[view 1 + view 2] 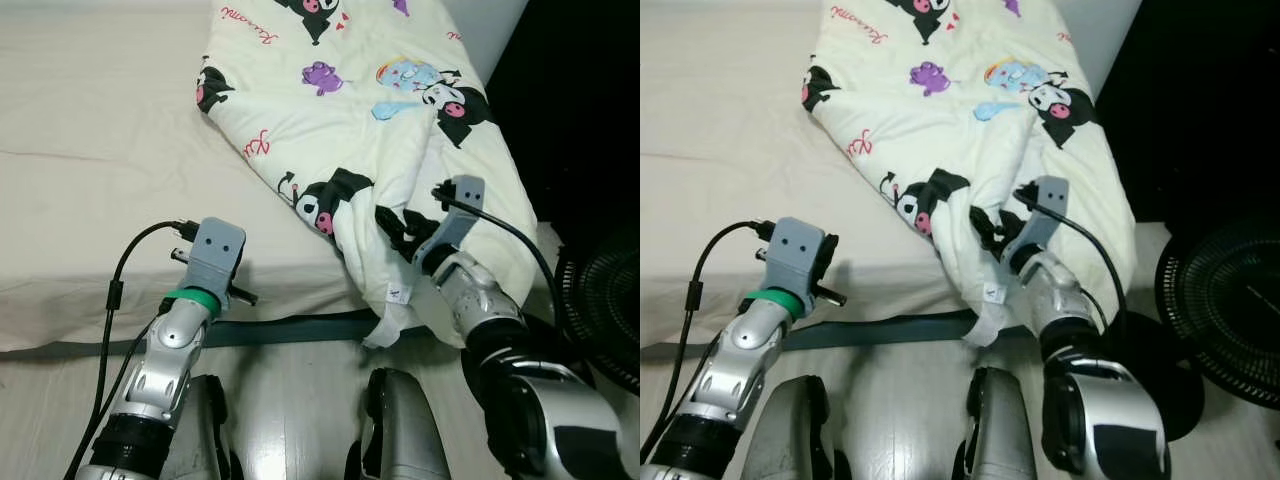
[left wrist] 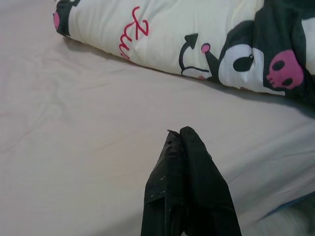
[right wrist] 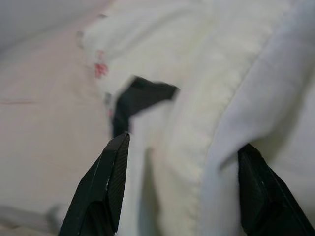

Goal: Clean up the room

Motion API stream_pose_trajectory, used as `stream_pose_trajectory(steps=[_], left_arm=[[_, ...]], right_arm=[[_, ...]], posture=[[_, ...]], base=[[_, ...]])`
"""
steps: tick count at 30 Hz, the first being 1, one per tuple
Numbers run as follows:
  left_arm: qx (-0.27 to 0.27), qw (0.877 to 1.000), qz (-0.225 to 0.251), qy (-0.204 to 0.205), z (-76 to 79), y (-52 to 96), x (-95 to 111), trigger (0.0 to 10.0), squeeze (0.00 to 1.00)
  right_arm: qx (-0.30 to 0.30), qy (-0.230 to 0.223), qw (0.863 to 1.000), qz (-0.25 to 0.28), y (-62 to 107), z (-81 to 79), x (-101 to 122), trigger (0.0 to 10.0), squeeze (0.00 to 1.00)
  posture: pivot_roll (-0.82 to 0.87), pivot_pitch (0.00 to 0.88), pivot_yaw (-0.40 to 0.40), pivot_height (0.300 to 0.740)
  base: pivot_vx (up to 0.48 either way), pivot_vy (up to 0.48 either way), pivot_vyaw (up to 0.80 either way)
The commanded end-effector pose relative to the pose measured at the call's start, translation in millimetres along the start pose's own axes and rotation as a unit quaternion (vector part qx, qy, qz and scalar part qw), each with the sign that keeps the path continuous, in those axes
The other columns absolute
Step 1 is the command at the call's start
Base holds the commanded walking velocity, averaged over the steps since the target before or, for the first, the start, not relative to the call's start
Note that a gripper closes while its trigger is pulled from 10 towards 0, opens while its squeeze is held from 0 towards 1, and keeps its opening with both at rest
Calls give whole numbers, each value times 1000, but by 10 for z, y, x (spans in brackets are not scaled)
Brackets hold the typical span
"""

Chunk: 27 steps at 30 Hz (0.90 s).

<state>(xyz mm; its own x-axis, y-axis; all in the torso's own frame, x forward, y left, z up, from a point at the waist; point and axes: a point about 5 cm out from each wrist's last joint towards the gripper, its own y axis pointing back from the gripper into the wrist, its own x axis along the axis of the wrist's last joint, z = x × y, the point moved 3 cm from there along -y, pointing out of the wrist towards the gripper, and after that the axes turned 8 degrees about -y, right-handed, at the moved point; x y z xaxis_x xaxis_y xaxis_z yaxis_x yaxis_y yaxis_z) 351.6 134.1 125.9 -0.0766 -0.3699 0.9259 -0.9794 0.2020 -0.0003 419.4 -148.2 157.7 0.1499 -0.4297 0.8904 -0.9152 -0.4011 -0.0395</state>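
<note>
Item: printed quilt (image 1: 400,150), heaped on the bed (image 1: 90,140); right gripper (image 3: 182,191), fingers spread, straddles its hem fold; closure deep on that fold is advised. Left gripper (image 2: 184,147), fingers pressed together and empty, is held beside the quilt.

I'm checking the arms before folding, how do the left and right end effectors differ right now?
The left end effector is shut, the right end effector open. The left hovers over the bare sheet, holding nothing; the right straddles a fold of the cartoon blanket. Both have black fingers.
</note>
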Motion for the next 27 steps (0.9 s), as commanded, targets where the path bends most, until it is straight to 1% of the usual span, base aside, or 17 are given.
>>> stream_pose_trajectory(steps=[1,3,6,7,8,9,12,19,25,26,27], left_arm=[[-8,1000,-12,1,47,32,-54,10000,0],[-9,1000,-13,1,47,33,-52,10000,0],[-11,1000,-13,1,56,30,-45,10000,0],[-11,1000,-12,1,59,30,-43,10000,0],[-11,1000,-12,1,59,30,-43,10000,0],[-11,1000,-12,2,58,30,-40,10000,0],[-10,1000,-13,2,57,32,-42,10000,0],[-13,1000,-14,2,71,24,-42,10000,0],[-16,1000,-12,2,86,2,-29,10000,0],[-17,1000,-12,2,86,1,-28,10000,0],[-17,1000,-12,2,86,1,-28,10000,0]], right_arm=[[23,-4,1000,-3,-27,-67,-12,10000,0],[32,-5,999,-6,-40,-94,-10,10000,0],[21,11,999,-33,-52,-105,-128,10000,0],[15,10,999,-41,-50,-101,-174,4392,0],[15,10,999,-41,-50,-101,-174,4392,0],[4,12,999,-52,-45,-87,-229,0,0],[-9,7,998,-65,-35,-71,-308,0,0],[-12,-11,998,-61,-15,-44,-319,0,0],[-6,13,998,-55,-21,-41,-254,0,0],[0,39,997,-61,-34,-65,-247,0,0],[0,39,997,-61,-34,-65,-247,0,0]], posture=[[98,162,39,542],[98,162,39,542],[98,158,38,542],[101,156,36,542],[101,156,36,542],[100,154,36,542],[97,150,36,542],[89,142,40,542],[81,133,39,542],[81,133,40,542],[81,133,40,542]], base=[[0,0,0],[0,0,0],[0,0,0],[0,0,0],[0,0,0],[0,0,0],[0,0,0],[0,0,0],[0,0,0],[0,0,0],[0,0,0]])
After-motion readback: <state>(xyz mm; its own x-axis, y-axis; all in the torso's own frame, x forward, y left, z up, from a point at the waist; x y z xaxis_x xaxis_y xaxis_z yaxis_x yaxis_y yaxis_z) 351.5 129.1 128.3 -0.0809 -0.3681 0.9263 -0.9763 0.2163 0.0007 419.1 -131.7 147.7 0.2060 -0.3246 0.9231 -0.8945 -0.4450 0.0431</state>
